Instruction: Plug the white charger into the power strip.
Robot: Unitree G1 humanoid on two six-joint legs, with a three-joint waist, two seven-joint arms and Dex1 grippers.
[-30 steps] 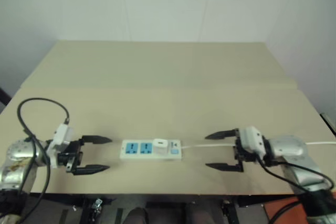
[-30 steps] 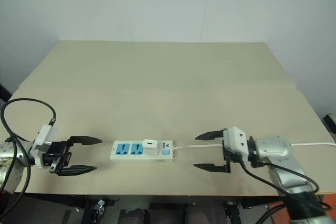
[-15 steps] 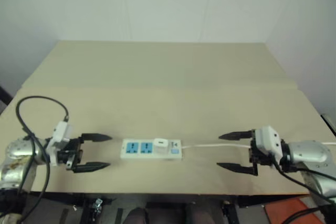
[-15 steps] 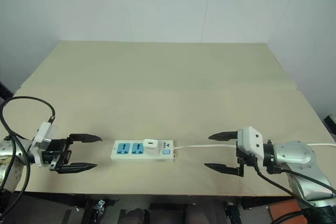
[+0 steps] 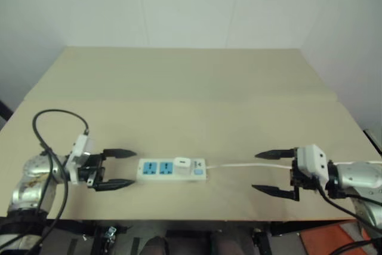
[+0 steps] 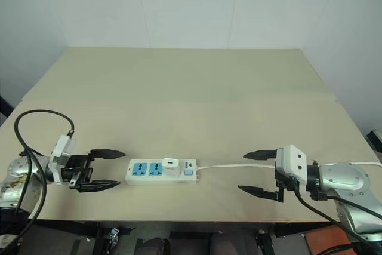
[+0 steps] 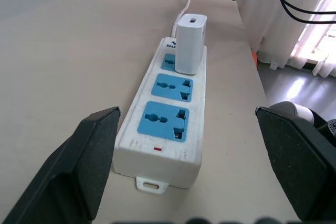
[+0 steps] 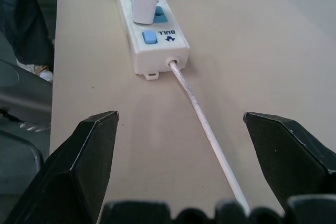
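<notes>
1. Surface [image 6: 197,82]: pale beige top, made of two boards with a seam running across it, set against a white wall.
2. Power strip [image 6: 138,178]: long white bar lying flat near the front edge of the surface, lengthwise from left to right. It has three blue socket faces in a row; the two toward the left end stand free, as the left wrist view shows. A small blue switch [image 8: 149,36] sits at its right end.
3. White charger [image 6: 171,165]: small boxy adapter standing upright in the third socket, the one nearest the switch end.
4. Cord [image 6: 230,165]: thin, white, leaving the switch end of the strip and running to the right along the surface, passing under the right hand.
5. Left hand [image 6: 107,169]: just beside the left end of the strip, pointing toward it, apart from it. Its two black fingers are spread wide and hold nothing.
6. Right hand [image 6: 259,173]: well apart from the strip, on the right, pointing back along the cord. Its fingers are spread wide, one on each side of the cord, and hold nothing.
</notes>
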